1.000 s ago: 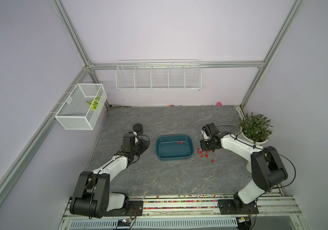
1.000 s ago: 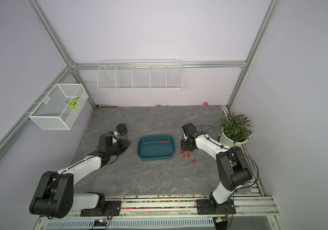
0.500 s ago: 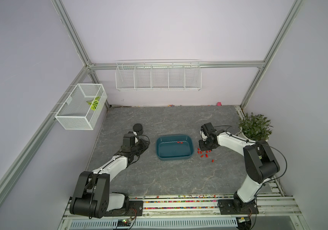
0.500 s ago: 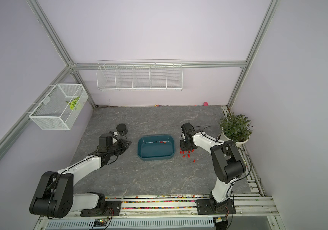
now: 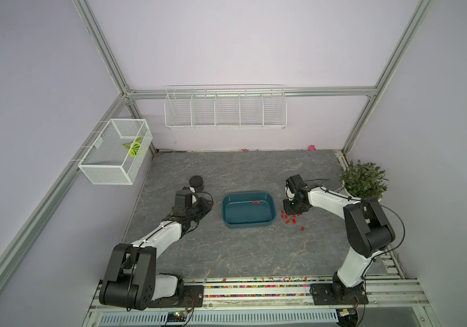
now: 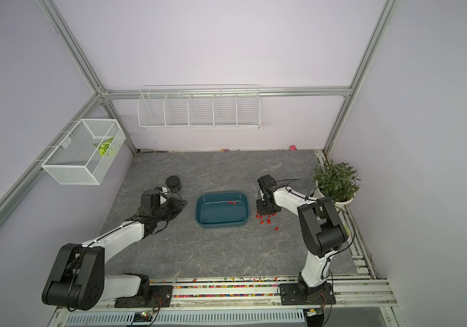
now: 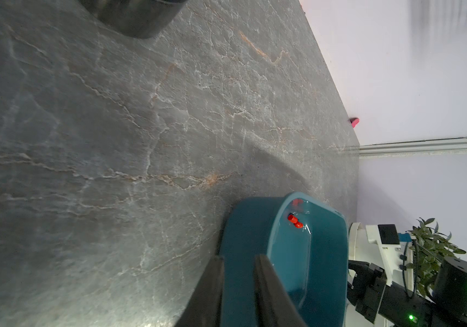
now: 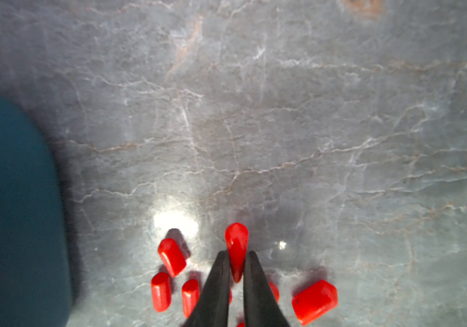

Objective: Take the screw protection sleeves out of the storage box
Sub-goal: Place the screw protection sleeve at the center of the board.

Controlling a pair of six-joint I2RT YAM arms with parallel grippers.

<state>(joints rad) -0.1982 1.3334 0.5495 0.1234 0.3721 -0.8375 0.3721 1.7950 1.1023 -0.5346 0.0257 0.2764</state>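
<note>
**Right gripper pinches one sleeve over the scatter beside the box**

In both top views I see the storage box (image 5: pixel 245 216) (image 6: pixel 221 215) sitting mid-table. Two screw protection sleeves (image 5: pixel 256 202) (image 6: pixel 231 202) lie inside it, against its far wall. More loose sleeves (image 5: pixel 290 219) (image 6: pixel 266 219) are scattered on the grey marbled table (image 5: pixel 226 254), just beside the box on the right arm's side. The right gripper (image 5: pixel 290 211) points down at that scatter. The left gripper (image 5: pixel 206 204) lies low on the opposite side of the box, near it but apart, with a black cup (image 5: pixel 197 182) behind it. From up here both sets of jaws are too small for me to read.

On the left wrist view, the left gripper (image 7: pixel 238 259) has its fingers a narrow gap apart with nothing between them. The box wall (image 7: pixel 243 226) lies just beyond the tips.

On the right wrist view, the right gripper (image 8: pixel 236 254) is closed on one screw protection sleeve (image 8: pixel 236 240), whose rounded end pokes out past the tips. The picture is blurred, so I cannot tell whether that sleeve touches the table. Other sleeves lie on the table around the fingers, and the box edge (image 8: pixel 8 198) shows off to one side.
</note>
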